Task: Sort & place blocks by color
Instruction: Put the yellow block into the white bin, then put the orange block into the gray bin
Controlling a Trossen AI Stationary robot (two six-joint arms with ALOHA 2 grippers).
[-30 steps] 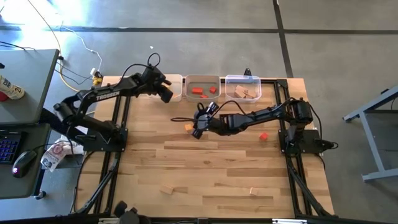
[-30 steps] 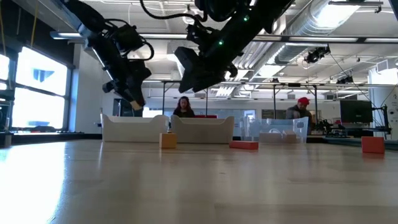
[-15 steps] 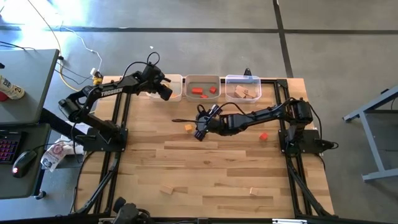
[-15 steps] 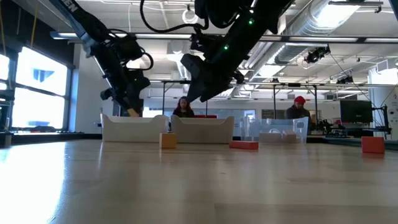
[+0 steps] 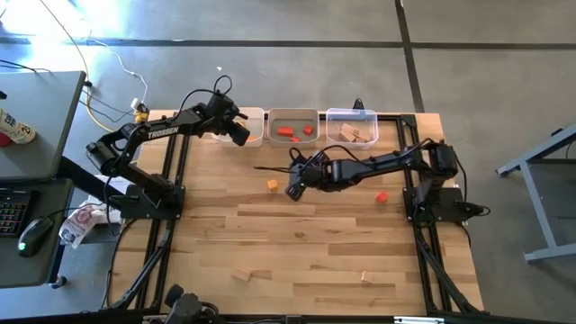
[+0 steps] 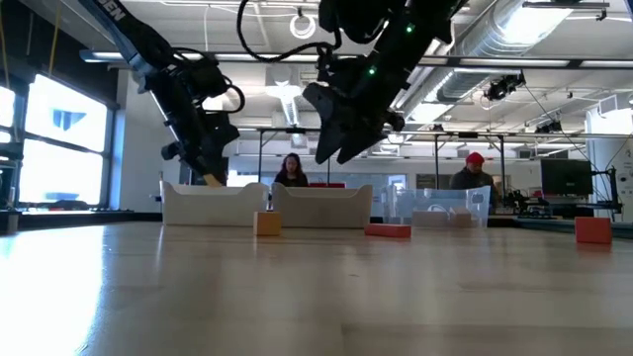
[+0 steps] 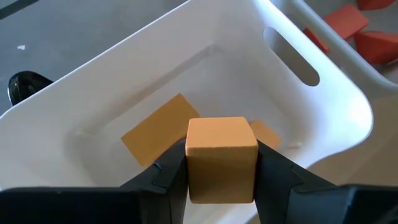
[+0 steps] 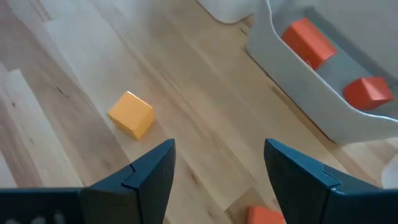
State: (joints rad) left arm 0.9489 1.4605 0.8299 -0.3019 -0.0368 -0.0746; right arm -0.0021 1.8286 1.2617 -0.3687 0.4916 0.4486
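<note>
Left claw [image 7: 221,171] grips an orange cube [image 7: 221,155] between both fingers, poised directly above the white bin [image 7: 323,134]; the bin's floor lies straight below the claw, with two flat orange pieces [image 7: 161,127] already in it, so the drop looks near; the cube is square-edged, matte, evenly orange, with no long axis to mind; right claw [image 8: 217,171] hangs partly open and empty above the surface [image 5: 315,234]; a loose orange block [image 8: 131,114] sits ahead of it and to one side, nearer this arm than the other; a red block [image 5: 382,196] lies behind it, beside the arm.
</note>
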